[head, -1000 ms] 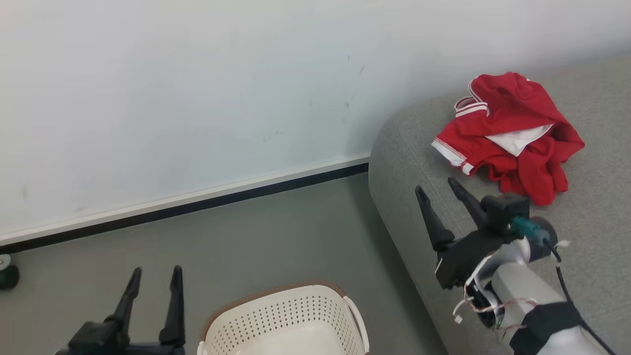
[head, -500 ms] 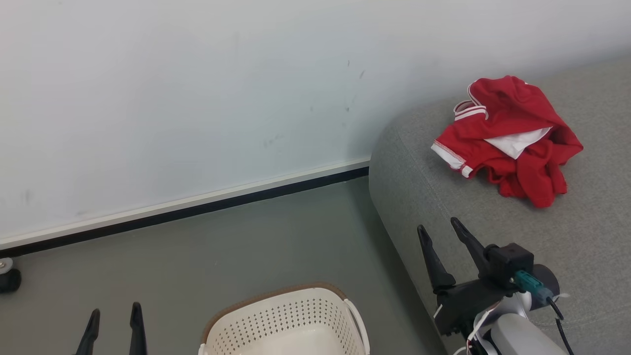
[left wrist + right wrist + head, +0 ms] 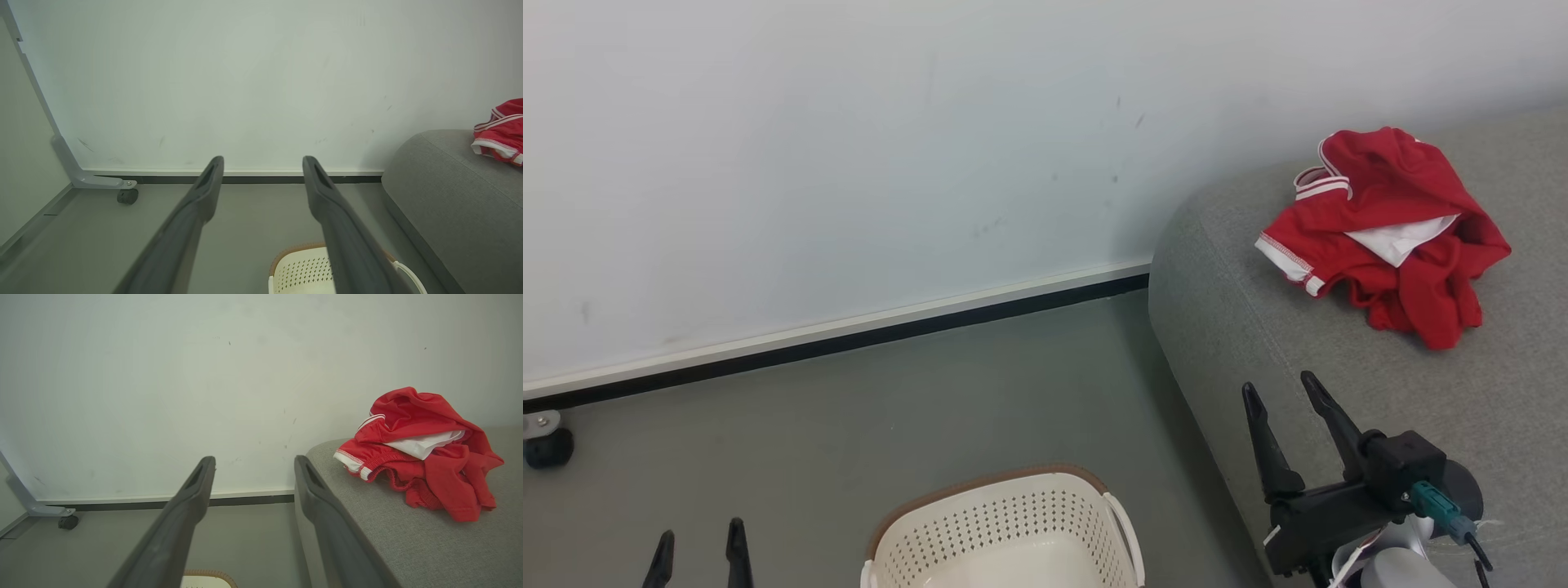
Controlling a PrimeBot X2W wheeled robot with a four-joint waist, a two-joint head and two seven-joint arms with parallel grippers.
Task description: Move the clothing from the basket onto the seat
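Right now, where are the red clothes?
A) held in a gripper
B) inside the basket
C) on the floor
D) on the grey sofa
D: the red clothes lie in a heap on the grey sofa, apart from the basket down on the floor.

The head camera looks down on basket (image 3: pixel 1005 523) and seat (image 3: pixel 1233 343). Both wrist cameras sit lower, facing the wall (image 3: pixel 849 163), sharing these.
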